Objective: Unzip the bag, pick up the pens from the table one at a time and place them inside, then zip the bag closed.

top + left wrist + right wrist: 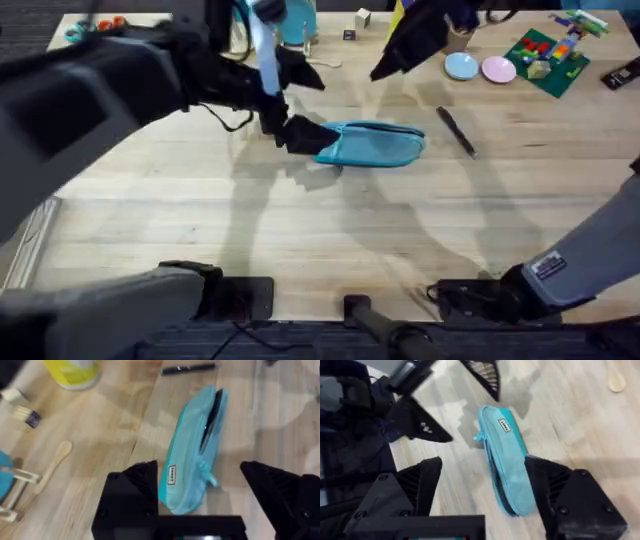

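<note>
The light blue pencil pouch point(372, 144) lies flat near the middle of the wooden table point(300, 230), its long axis running left to right in the overhead view. In the left wrist view the zipper along its top edge stands partly open, showing a dark gap point(210, 422), and the pull tab point(207, 474) hangs near the end closest to the left gripper. A small label point(171, 475) is visible on the pouch's side.

The left gripper point(200, 492) hovers over the left end of the pouch with its fingers spread wide; the end of the pouch sits between them, and neither finger visibly grips the fabric. In the overhead view its dark fingertip point(300, 135) sits just beside that end.

The right gripper point(482, 485) is raised above the table with its fingers spread apart, holding nothing; the pouch lies below it.

One dark pen point(456, 131) lies on the table just to the right of the pouch, apart from it. A wooden spoon point(54, 462) and a yellow container point(72, 371) rest farther off. A blue dish point(461, 66) and a pink dish point(498, 69) stand at the far right.
</note>
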`<state>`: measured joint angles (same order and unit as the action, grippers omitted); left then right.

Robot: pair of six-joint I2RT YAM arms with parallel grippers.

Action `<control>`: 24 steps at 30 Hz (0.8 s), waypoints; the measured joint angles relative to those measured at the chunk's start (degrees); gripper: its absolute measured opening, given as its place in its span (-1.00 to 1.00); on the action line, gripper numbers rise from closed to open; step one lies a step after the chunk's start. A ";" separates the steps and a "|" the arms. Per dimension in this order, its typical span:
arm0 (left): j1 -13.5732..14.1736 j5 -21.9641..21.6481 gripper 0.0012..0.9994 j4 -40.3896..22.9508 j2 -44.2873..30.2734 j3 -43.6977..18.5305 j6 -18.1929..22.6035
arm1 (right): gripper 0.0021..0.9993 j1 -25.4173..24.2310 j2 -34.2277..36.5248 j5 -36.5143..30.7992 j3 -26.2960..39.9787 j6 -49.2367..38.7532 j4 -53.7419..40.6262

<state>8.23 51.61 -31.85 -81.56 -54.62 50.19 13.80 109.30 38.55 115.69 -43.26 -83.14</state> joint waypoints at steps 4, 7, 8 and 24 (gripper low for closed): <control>0.00 -1.44 0.99 -4.09 7.34 -0.47 -3.60 | 0.99 0.00 -0.02 -3.00 6.08 1.31 -3.66; 0.00 -4.49 0.99 -9.49 12.55 -0.51 -5.84 | 1.00 0.00 0.00 -4.46 8.59 2.33 -4.78; 0.00 -5.58 0.99 -11.38 14.08 -0.51 -6.55 | 1.00 0.00 0.00 -4.82 9.02 2.60 -4.83; 0.00 -15.06 0.99 -22.78 30.39 -0.51 -13.18 | 1.00 0.00 0.00 -7.50 9.21 4.11 -5.26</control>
<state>8.23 36.55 -54.63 -51.17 -55.13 37.01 13.80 109.30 31.05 124.90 -39.15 -88.40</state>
